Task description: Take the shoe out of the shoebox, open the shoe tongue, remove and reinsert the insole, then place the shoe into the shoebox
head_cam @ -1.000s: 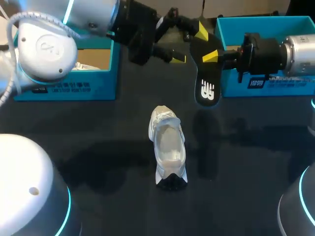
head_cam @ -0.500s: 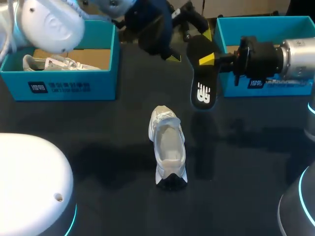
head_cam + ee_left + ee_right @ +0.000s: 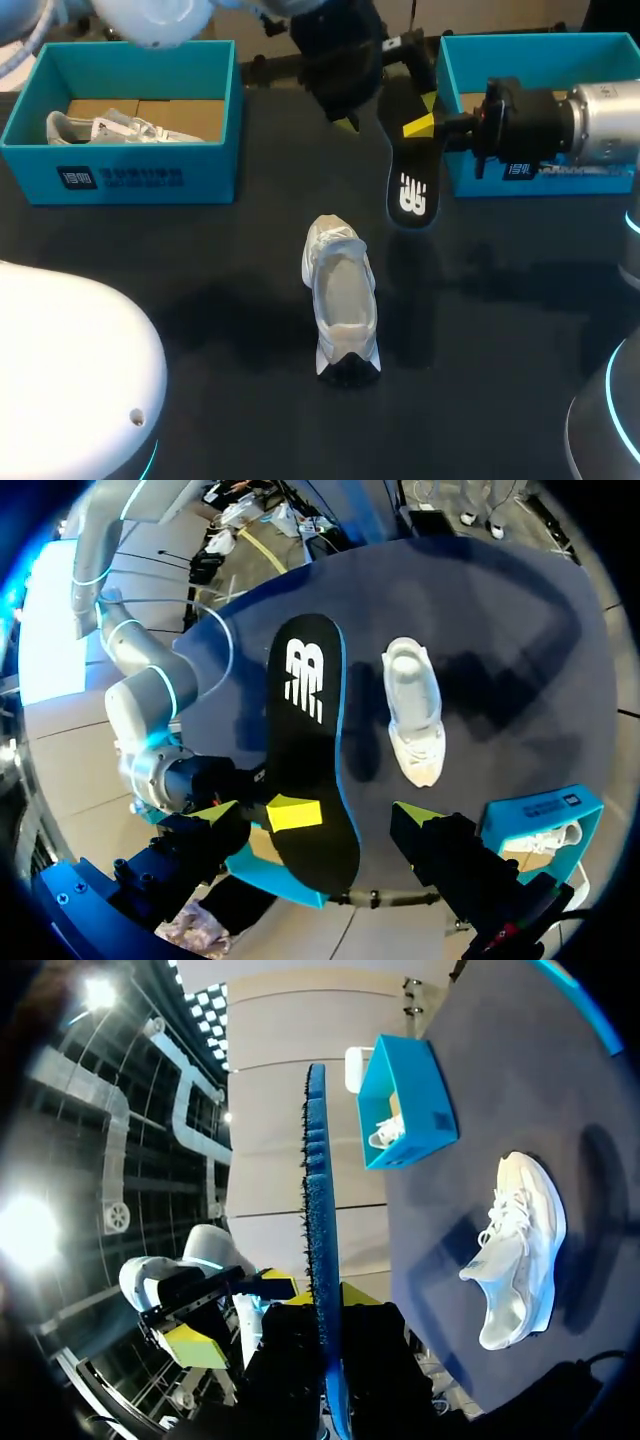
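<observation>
A white shoe [image 3: 340, 300] stands on the black table [image 3: 150, 270] near its middle, its opening facing up. Above and behind it hangs the black insole [image 3: 409, 160], logo end down, with my right gripper [image 3: 428, 125] shut on its upper part. My left gripper [image 3: 372, 92] comes in from the back left and stands open astride the insole's top end. In the left wrist view the insole [image 3: 310, 740] lies between the wide-open fingers of the left gripper [image 3: 315, 815], beside the shoe [image 3: 413, 710]. Seen from the right wrist, the insole [image 3: 318, 1240] is edge-on in the right gripper [image 3: 322, 1295].
A teal shoebox [image 3: 130, 178] at the back left holds another white shoe [image 3: 100, 128]. A second teal shoebox [image 3: 530, 45] stands at the back right, behind my right arm. Bare table surrounds the shoe in the middle.
My left arm has swung up and to the right, uncovering the left shoebox, and its open gripper now stands around the insole's top. The insole has dipped slightly.
</observation>
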`<state>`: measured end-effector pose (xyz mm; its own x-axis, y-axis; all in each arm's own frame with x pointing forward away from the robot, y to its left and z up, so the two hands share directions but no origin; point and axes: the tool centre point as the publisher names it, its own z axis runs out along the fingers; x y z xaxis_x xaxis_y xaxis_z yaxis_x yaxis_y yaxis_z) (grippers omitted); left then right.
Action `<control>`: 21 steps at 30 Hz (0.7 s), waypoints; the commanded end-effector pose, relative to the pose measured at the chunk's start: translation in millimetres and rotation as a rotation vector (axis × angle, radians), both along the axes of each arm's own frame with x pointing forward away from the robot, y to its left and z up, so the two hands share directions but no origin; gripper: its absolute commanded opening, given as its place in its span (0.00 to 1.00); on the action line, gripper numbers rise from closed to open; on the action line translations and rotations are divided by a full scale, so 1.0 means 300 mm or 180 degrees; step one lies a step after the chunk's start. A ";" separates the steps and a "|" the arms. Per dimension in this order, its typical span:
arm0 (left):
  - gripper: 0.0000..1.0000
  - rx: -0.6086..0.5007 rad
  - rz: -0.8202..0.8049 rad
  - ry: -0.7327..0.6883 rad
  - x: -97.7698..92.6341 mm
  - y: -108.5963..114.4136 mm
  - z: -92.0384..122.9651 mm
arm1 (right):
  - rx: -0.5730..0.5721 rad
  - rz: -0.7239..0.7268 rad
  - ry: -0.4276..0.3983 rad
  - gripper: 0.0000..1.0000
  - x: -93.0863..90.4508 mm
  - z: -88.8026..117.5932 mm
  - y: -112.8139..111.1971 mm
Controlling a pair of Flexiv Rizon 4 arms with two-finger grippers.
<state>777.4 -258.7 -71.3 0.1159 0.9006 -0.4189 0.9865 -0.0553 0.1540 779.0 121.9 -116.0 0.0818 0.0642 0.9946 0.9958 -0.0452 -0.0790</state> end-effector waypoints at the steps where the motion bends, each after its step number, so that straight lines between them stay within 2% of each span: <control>1: 1.00 0.0338 0.0052 -0.0017 0.003 -0.009 0.009 | 0.0005 0.0019 0.0005 0.00 0.008 -0.005 0.005; 8: 1.00 0.0339 0.0077 -0.0002 0.006 -0.011 0.011 | 0.0019 0.0052 0.0020 0.00 0.011 -0.012 0.007; 16: 1.00 0.0701 0.0419 -0.0002 0.047 -0.037 0.032 | 0.0057 0.0057 0.0038 0.00 0.006 -0.030 0.016; 21: 1.00 0.0848 0.0462 0.0035 0.062 -0.055 0.051 | 0.0076 0.0047 0.0030 0.00 0.007 -0.034 0.019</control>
<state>791.5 -266.4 -60.8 -0.0105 0.9637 -0.2668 0.9877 0.0516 0.1475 780.7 125.4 -124.8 0.0912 0.0431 0.9949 0.9956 -0.0271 -0.0901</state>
